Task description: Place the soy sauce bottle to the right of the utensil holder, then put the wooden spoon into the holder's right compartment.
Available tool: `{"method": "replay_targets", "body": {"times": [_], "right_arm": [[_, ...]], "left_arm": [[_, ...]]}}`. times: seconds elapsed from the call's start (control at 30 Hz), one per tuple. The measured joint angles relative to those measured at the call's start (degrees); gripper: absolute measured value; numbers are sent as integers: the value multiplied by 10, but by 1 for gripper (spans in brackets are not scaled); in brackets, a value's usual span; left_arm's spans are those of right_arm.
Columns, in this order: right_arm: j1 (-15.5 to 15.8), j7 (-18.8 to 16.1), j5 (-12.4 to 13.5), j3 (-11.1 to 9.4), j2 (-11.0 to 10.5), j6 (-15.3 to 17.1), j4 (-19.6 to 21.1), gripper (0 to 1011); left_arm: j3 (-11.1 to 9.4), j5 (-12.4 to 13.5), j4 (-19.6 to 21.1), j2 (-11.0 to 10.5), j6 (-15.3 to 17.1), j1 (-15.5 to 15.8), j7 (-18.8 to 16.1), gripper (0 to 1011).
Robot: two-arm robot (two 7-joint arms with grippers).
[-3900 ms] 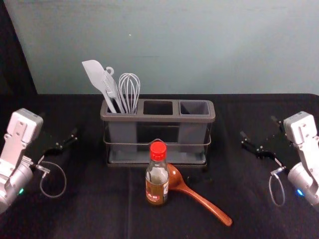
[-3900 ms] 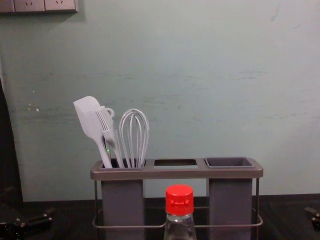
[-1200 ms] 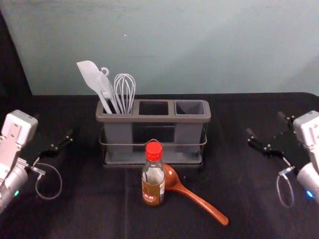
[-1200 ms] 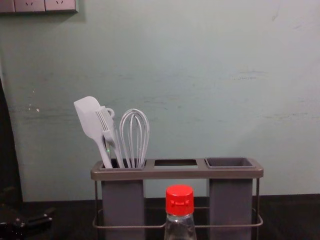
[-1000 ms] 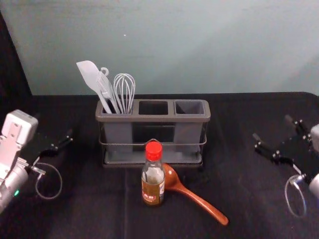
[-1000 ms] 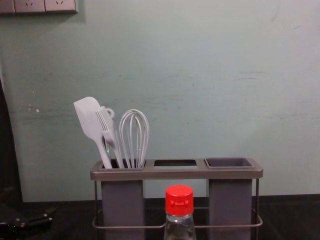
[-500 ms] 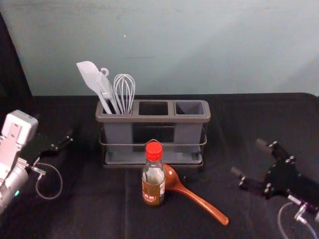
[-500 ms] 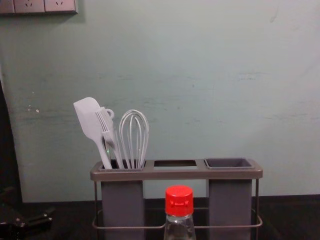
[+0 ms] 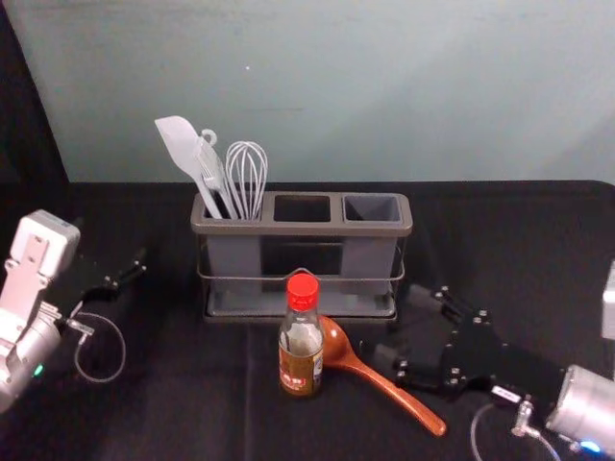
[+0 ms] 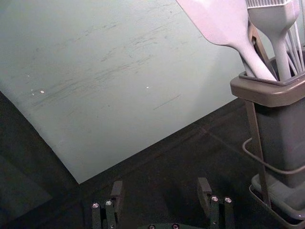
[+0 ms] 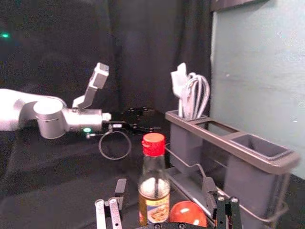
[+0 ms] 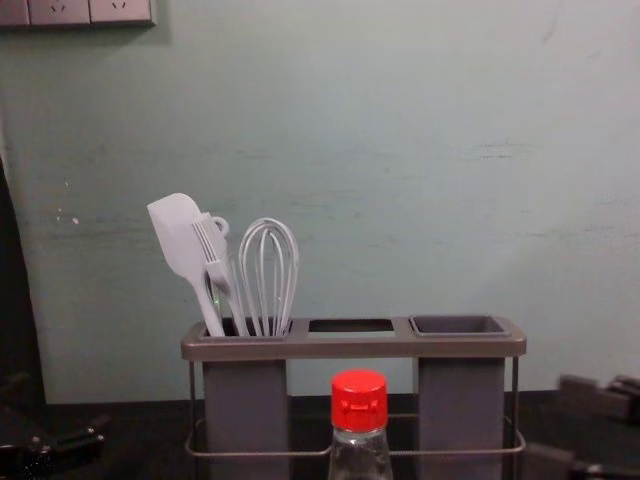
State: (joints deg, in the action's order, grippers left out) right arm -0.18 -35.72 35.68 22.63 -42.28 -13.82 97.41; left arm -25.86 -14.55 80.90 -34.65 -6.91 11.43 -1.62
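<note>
Soy sauce bottle [image 9: 302, 357] upright; right tool [image 9: 396, 325] near, left tool [image 9: 111, 240] well apart

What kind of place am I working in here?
Probably a mock kitchen counter in a lab: a grey three-slot utensil holder, a red-capped glass soy sauce bottle and a brown wooden spoon on black cloth.

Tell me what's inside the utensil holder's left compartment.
A spatula, a pastry brush and a whisk stand there, plus something ring-ended behind the brush. The compartment's walls hide their lower ends.
</note>
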Motion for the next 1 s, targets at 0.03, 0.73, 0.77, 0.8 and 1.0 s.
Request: {"method": "replay_targets", "body": {"times": [0.03, 0.73, 0.77, 0.8, 1.0], "right_arm": [[-4, -3, -1, 3, 3, 5, -1, 1002], [-85, -43, -53, 52, 66, 64, -33, 1002], [-87, -43, -53, 53, 68, 64, -34, 1002], [-91, -43, -54, 56, 74, 66, -37, 1002], [-113, -39, -62, 68, 95, 73, -58, 1002]], "left_arm": [[0, 0, 0, 0, 0, 0, 0, 1011], [0, 0, 0, 0, 0, 0, 0, 1012], [0, 0, 0, 0, 0, 0, 0, 1011], [0, 0, 0, 0, 0, 0, 0, 1012], [0, 0, 0, 0, 0, 0, 0, 1011]]}}
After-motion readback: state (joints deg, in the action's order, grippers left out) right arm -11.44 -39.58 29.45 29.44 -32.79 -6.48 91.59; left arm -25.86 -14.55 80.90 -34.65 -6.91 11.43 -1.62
